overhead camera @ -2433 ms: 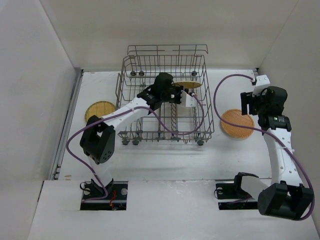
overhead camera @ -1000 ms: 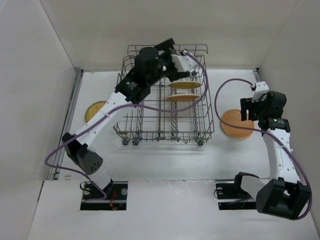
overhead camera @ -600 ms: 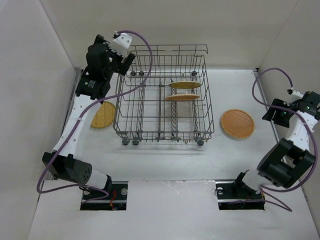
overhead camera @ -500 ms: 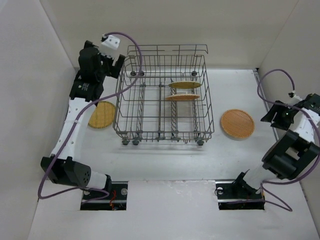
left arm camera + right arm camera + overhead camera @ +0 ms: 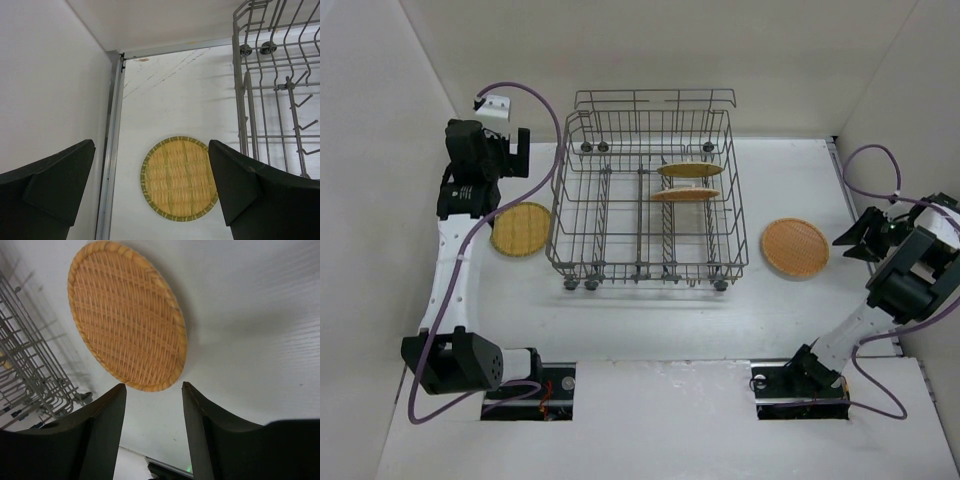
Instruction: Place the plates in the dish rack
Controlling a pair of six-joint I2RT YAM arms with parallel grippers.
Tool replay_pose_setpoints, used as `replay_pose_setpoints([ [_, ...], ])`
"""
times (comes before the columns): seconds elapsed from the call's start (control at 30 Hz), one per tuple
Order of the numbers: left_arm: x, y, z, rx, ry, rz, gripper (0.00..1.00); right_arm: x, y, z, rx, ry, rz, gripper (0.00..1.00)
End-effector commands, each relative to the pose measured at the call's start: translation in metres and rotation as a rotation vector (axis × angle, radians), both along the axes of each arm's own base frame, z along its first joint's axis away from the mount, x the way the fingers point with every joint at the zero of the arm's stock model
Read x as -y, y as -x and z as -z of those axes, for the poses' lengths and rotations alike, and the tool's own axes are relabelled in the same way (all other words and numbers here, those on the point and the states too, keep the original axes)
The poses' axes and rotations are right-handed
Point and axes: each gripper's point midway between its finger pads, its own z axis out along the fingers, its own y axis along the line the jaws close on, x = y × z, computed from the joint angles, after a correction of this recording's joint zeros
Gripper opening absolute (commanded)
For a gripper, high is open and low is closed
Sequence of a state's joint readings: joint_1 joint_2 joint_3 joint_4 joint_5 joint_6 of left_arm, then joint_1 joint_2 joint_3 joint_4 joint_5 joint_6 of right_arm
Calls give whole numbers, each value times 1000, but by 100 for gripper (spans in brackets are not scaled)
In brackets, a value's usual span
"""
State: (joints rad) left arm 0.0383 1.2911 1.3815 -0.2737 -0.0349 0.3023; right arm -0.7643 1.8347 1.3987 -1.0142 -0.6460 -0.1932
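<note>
Plate count: four (two racked, two on table [image 5: 650,310]).
Rear plate [image 5: 690,170] and front plate [image 5: 685,194] stand on edge in rack [image 5: 610,225]; left plate [image 5: 520,229] and right plate [image 5: 795,248] lie flat beside it. Left gripper [image 5: 151,145] fingers wide apart, right gripper [image 5: 153,386] narrower; both empty.

The overhead camera looks down from above the near edge on the whole table [image 5: 650,310]. The left wrist camera faces the yellow plate [image 5: 179,177] by the left edge; the right wrist camera hangs close over the orange plate [image 5: 127,315]. All three show the rack [image 5: 650,200].
</note>
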Motion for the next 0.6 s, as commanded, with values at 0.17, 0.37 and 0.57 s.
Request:
replay_pose_setpoints([
  [0.17,0,0,-33,90,45,3,100,13,-18,13,-47,-14,-24,51],
  [0.37,0,-7,-35,96,42,2,100,-2,-19,32,-117,-37,-87,50],
  [0.57,5,-13,-34,98,42,12,100,-3,-23,40,-165,-46,-71,50],
])
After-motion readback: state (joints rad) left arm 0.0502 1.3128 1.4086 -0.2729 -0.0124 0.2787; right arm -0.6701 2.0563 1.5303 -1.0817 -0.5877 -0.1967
